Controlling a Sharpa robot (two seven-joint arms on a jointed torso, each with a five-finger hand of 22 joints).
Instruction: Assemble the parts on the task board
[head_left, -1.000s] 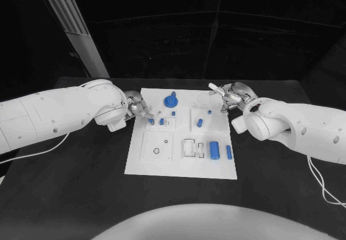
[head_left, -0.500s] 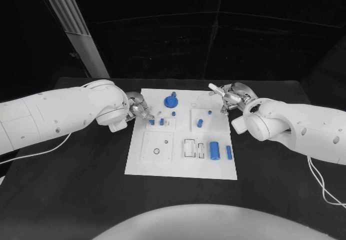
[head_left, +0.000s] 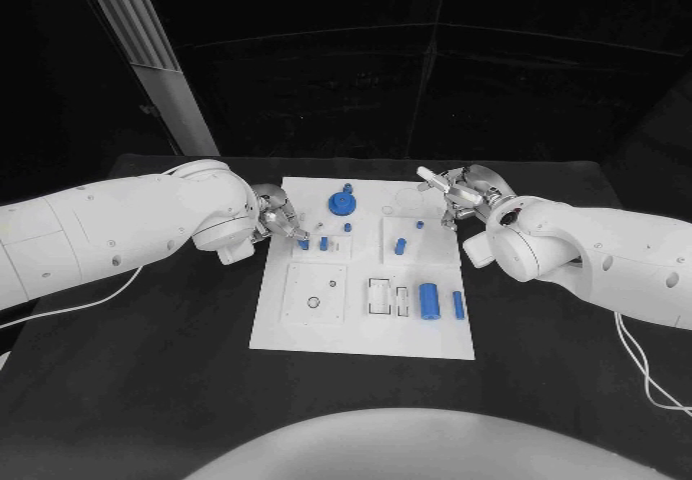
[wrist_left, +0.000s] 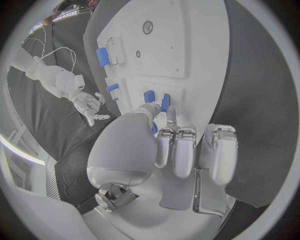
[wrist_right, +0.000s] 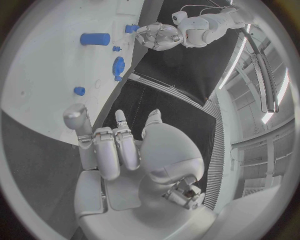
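Left hand (head_left: 277, 222) fingers (wrist_left: 170, 116) are touching a small blue peg (wrist_left: 164, 102); grip unclear. Best pinching squarely. Right hand (head_left: 459, 192) is hovering spread, empty.

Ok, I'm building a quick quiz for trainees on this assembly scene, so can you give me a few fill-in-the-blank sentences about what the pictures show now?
1. The task board is a white plate lying on a ____ table.
2. The round gear-shaped part on the board is ____ in colour.
3. The hand whose fingers reach over the small parts at the board's edge is the ____ hand.
4. The right hand holds ____, its fingers spread.

Missing words: black; blue; left; nothing
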